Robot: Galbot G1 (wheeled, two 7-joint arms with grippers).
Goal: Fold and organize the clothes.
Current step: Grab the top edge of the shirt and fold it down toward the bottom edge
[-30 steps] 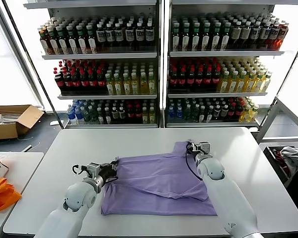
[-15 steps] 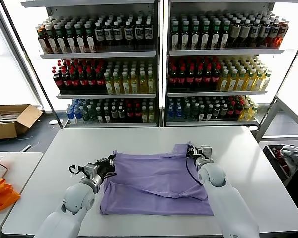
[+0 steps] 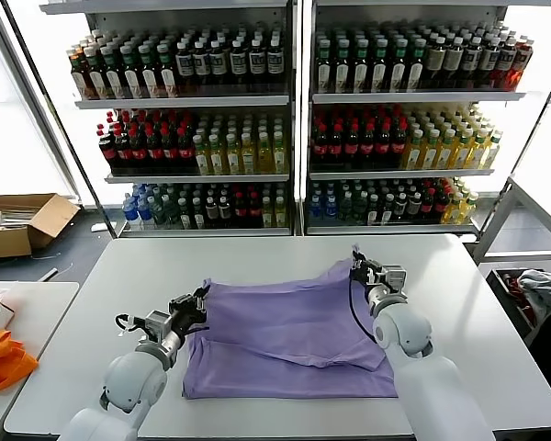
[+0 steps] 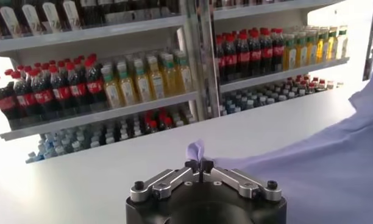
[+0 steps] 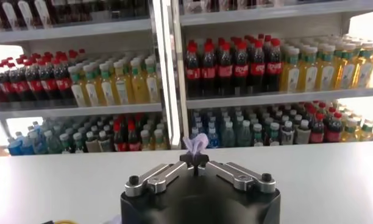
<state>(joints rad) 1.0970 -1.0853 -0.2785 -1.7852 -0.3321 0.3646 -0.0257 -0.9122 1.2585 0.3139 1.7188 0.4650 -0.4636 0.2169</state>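
Left gripper (image 3: pixel 200 300) and right gripper (image 3: pixel 356 267) each pinch a corner of the limp, light lavender T-shirt (image 3: pixel 289 335), sagging between them

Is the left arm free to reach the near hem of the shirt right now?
Probably not: the left gripper is shut on the shirt at its far corner, as is the right gripper. It would have to let go first.

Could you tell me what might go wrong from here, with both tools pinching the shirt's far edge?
1. Each tool, left and right, pinches only a small tuft of the shirt; the thin fabric could slip out mid-fold.
2. The shirt already lies creased and doubled, so uneven pulling may skew the fold.
3. The right tool holds its corner farther back than the left, so the edge may land crooked on the table.
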